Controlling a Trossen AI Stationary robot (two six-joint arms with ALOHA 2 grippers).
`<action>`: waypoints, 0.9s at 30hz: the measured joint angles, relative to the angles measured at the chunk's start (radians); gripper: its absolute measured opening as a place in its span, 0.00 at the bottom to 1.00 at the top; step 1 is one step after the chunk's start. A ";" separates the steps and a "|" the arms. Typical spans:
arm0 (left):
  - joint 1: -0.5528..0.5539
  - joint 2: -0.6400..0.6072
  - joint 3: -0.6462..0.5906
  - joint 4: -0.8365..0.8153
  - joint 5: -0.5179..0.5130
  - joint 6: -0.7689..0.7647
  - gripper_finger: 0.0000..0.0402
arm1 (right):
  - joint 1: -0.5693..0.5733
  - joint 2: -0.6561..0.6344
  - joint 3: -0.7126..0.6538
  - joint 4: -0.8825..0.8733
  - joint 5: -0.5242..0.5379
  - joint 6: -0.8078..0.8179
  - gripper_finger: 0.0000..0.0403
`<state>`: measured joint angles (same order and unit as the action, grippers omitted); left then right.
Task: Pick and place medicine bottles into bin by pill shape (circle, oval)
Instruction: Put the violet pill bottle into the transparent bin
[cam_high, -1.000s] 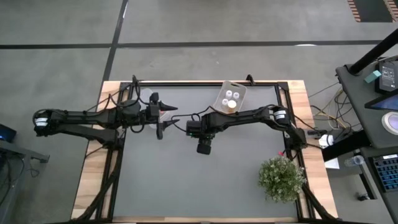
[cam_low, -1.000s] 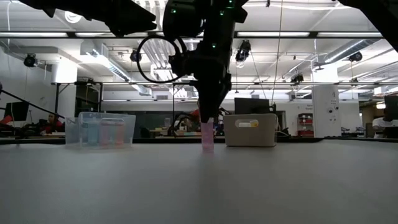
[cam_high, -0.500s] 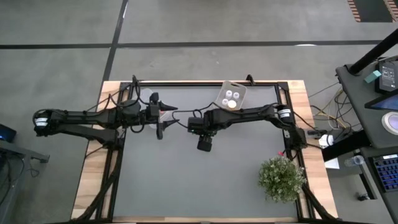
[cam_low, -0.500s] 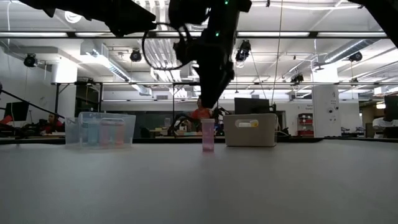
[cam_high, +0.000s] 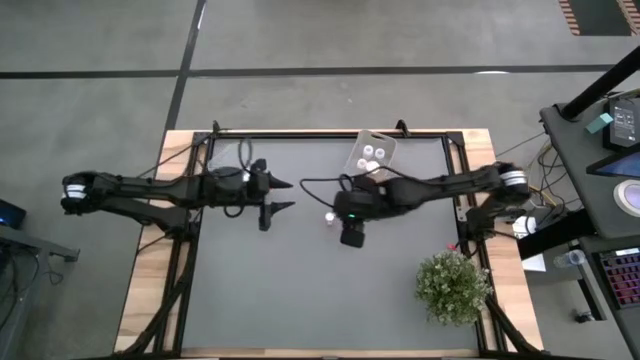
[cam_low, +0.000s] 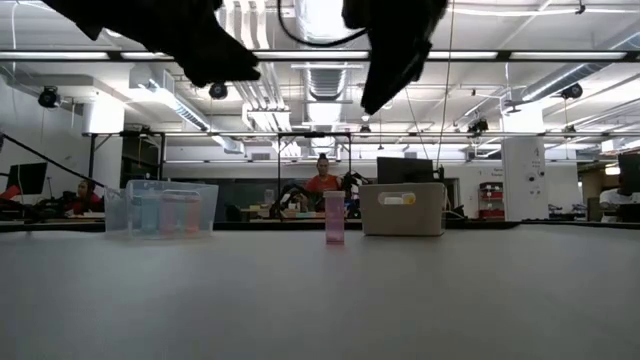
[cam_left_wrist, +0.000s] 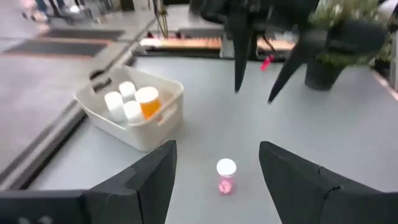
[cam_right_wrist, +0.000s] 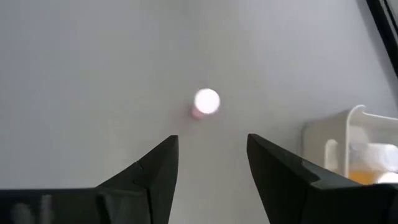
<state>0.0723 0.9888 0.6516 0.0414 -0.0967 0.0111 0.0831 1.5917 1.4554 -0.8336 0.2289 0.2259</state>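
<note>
Standing upright, round pink white-capped bottle (cam_low: 334, 217) below open right hand (cam_right_wrist: 208, 163).

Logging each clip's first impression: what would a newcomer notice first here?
A lone pink white-capped bottle stands upright mid-table, between the open left tool and the open right tool raised above it. At the far edge, a white bin holds white-capped bottles and an orange one.

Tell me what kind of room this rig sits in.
Likely an open lab or workshop: exposed ceiling ducts, strip lights, a concrete floor, and people seated at desks behind the table.
</note>
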 joint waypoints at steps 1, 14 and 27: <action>-0.001 0.024 0.006 0.002 0.001 -0.005 0.53 | 0.006 -0.034 -0.049 0.049 0.000 -0.001 0.45; -0.041 0.390 0.203 0.000 0.015 -0.033 0.53 | 0.014 -0.454 -0.571 0.683 0.002 -0.202 0.45; -0.048 0.702 0.475 -0.241 0.018 -0.021 0.65 | 0.003 -0.726 -0.851 0.922 0.000 -0.294 0.45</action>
<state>0.0238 1.6913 1.1271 -0.1993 -0.0792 -0.0097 0.0864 0.8653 0.6047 0.0883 0.2287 -0.0678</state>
